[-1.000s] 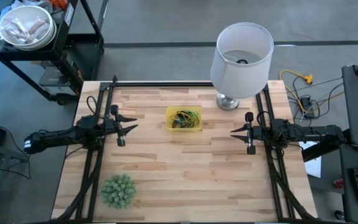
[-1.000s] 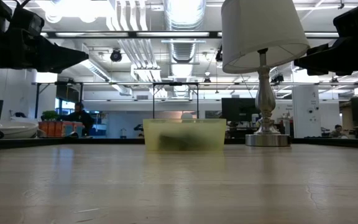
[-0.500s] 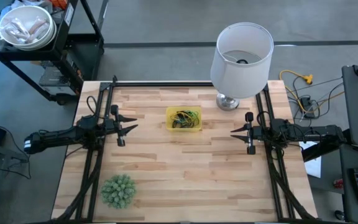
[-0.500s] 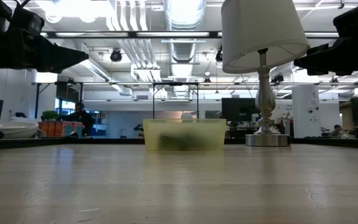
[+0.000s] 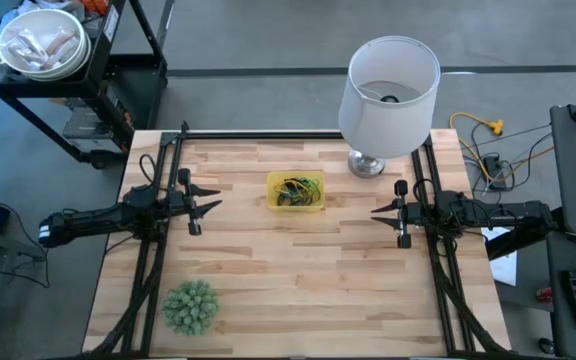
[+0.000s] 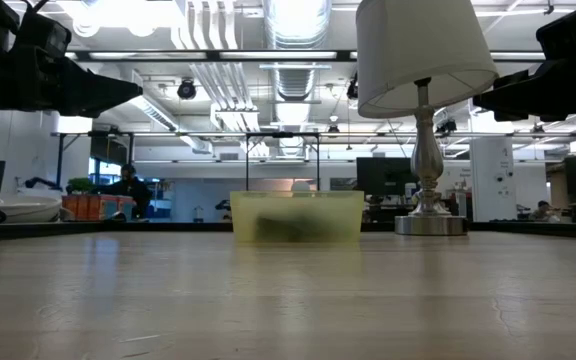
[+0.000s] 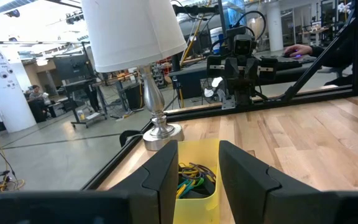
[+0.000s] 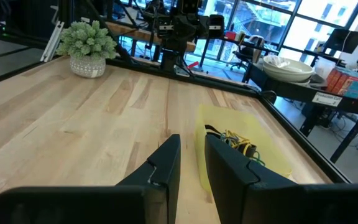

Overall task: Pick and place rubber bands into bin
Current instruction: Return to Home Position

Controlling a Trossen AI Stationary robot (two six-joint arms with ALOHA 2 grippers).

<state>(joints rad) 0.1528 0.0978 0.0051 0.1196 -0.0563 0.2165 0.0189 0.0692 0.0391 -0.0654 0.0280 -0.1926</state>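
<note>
1 planked wooden worktop [image 5: 268,280]. 1 white drum-shaded lamp [image 5: 389,85] stands behind-right of the 1 square yellow plastic bin [image 6: 296,217]. 2 claws, left claw [image 5: 213,206] and right claw [image 5: 376,211], flank the bin, released, empty. 1 spiky plant [image 5: 189,306] sits front-left. Thin tangled rubber bands [image 5: 296,190] lie inside the bin, too tangled to count.

Yellow bin [image 5: 270,192], white lampshade [image 5: 380,122]
</note>
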